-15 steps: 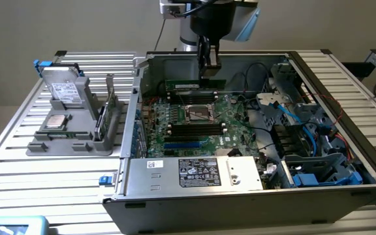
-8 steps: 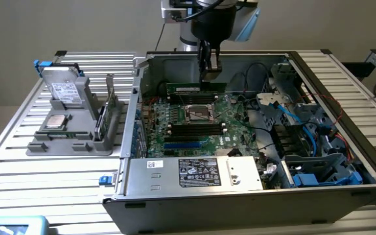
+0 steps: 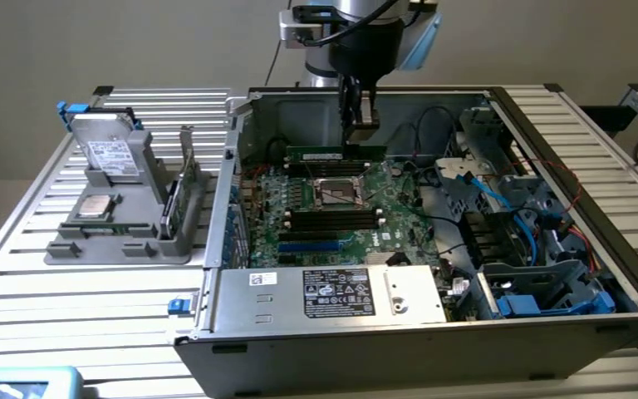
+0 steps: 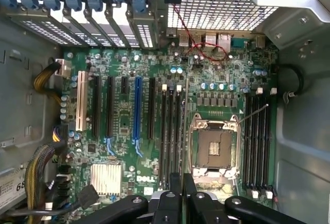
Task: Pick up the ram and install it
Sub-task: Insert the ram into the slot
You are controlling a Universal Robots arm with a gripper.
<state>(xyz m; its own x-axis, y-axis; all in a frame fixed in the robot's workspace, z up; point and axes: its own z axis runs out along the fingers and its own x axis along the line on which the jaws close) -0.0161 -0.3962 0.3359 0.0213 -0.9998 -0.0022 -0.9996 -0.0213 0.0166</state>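
One arm (image 3: 365, 37) points straight down, tool (image 3: 360, 140) pinching the ram (image 3: 316, 154).

ram (image 3: 336, 154): 1 long thin dark-green stick with a pale label on its face. It's level, on its long edge, pinched at the top edge by gripper (image 3: 360, 135), hanging above the motherboard (image 3: 331, 223).

A table (image 3: 31, 274) of ribbed silver metal slats carries two things side by side. An open computer case (image 3: 408, 349) lies on it toward the exterior view's right. A grey plastic fixture (image 3: 109, 245) stands toward the exterior view's left, just beside the case.
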